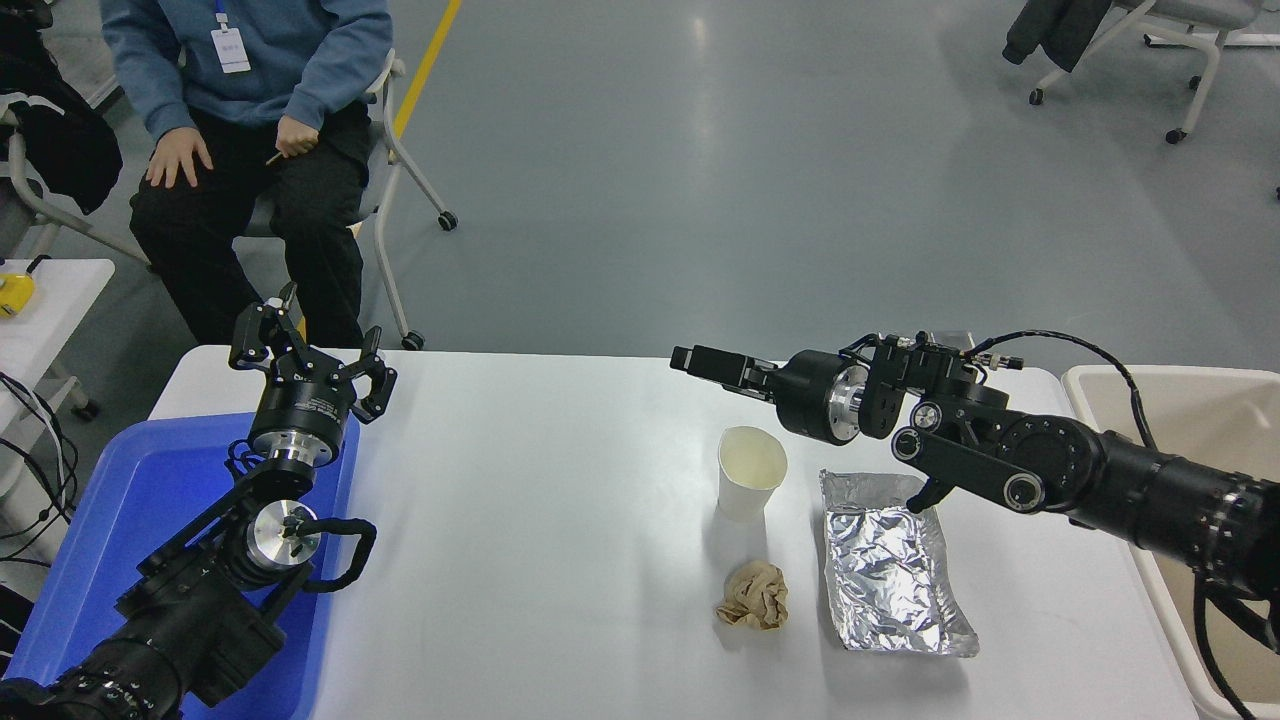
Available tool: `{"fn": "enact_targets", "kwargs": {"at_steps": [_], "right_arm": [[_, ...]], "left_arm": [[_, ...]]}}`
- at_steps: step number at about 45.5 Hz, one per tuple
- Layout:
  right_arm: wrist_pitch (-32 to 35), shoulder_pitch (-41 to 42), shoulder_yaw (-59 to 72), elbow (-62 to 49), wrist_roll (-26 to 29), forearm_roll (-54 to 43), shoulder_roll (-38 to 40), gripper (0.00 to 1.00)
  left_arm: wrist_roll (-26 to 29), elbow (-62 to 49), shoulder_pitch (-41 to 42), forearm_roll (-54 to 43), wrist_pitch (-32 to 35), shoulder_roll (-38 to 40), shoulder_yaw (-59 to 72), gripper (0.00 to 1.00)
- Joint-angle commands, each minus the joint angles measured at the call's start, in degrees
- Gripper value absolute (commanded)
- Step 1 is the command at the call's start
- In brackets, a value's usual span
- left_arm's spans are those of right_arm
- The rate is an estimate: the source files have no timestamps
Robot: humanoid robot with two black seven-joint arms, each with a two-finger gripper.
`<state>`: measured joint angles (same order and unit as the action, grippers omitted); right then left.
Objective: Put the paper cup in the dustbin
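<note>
Right hand [700,362] stretched out level above the worktop [560,560], seen edge-on, so spread of fingers impossible to tell. Paper cup [751,486] upright just below and slightly right of that hand, untouched. Crumpled brown paper ball [753,596] nearer the camera than the cup; foil tray [890,562] under the right forearm. Dustbin [1180,410] off past the wrist at the worktop's right end. Left hand [308,352] parked wide apart over a blue tray [110,520]. Seated person [245,120] beyond.
</note>
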<state>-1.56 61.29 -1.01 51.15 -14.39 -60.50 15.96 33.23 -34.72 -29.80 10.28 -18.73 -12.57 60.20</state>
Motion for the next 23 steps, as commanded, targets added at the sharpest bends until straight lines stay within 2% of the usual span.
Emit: {"fn": "enact_targets", "kwargs": {"at_steps": [1, 16, 23], "right_arm": [[-1.3, 0.5, 3.9, -0.4, -0.5, -3.2, 1.1, 1.0], [-4.2, -0.6, 15.0, -8.3, -5.5, -9.4, 0.9, 1.0], [-5.1, -1.1, 18.3, -9.3, -5.7, -9.4, 0.3, 1.0]], "left_arm": [[0.0, 0.0, 0.0, 0.0, 0.0, 0.0, 0.0, 1.0], [0.0, 0.0, 0.0, -0.1, 0.0, 0.0, 0.0, 1.0], [0.1, 0.0, 0.0, 0.0, 0.0, 0.0, 0.0, 1.0]]}}
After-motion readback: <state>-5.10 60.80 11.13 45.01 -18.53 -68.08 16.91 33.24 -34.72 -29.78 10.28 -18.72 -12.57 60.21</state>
